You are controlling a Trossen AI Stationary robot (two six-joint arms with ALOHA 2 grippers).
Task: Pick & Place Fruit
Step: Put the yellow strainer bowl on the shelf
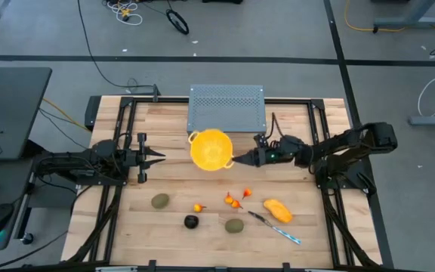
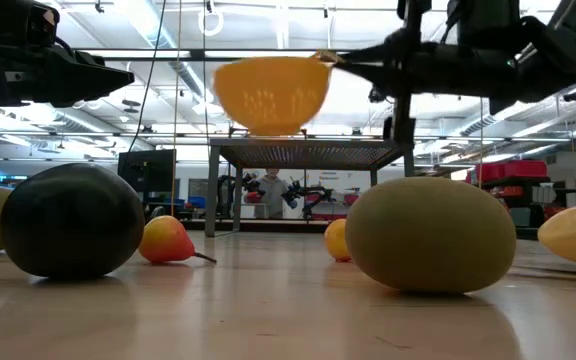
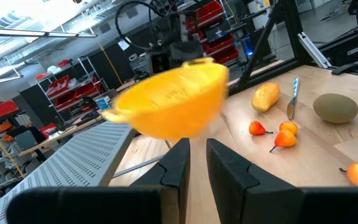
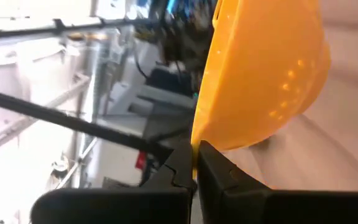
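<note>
**A:** What do you get from above?

**B:** I see the right gripper (image 1: 235, 161) with its fingers clamped on the rim of the yellow colander (image 1: 211, 148), in front of the grey perforated box (image 1: 227, 108). The left gripper (image 1: 160, 157) waits over the left part of the wooden surface (image 1: 165, 181), its fingers nearly together and holding nothing. They point toward the colander.

**A:** And from table height?

**B:** There I can tell that the colander is lifted clear of the surface, bowl hanging down, rim level. The left wrist camera shows it in front of that arm's fingers (image 3: 178, 163), apart from them. The right wrist camera shows the rim pinched between its own fingers (image 4: 211, 163).

**A:** Where is the fruit?

**B:** All on the surface, near the front edge. The yellow-orange oblong fruit (image 1: 278, 210) lies to the right, long axis slanting from back-left to front-right. Just beside it lies the knife (image 1: 275, 227), on much the same slant, its blue end toward the front right. One olive-green oval (image 1: 160, 201) sits on the left, the other (image 1: 235, 225) near the middle, both lying roughly left to right. The dark ball (image 1: 191, 221) is between them. The small orange-red pieces (image 1: 234, 199) are scattered behind these.
</note>
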